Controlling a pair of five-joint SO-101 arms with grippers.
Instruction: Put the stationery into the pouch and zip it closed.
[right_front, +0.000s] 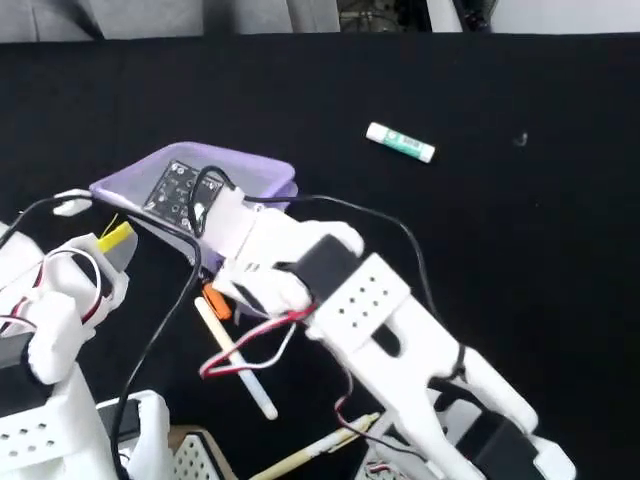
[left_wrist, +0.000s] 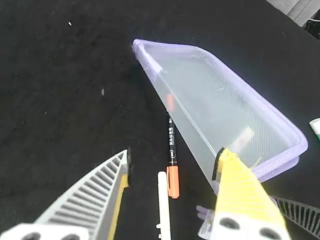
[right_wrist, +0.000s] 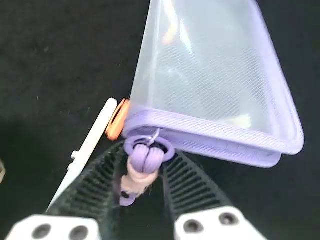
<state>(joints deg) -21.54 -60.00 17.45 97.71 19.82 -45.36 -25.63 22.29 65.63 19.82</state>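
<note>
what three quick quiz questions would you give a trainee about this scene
1. True or false: the glue stick lies on the table, apart from the pouch.
2. What is the right gripper shut on? A) white pen B) zipper pull C) glue stick
3. Fill in: the left gripper is ___ (open or shut).
Key: 1 true; 2 B; 3 open.

No legible text; print on black pen (left_wrist: 171, 142) and glue stick (right_front: 400, 142) label unreadable.
</note>
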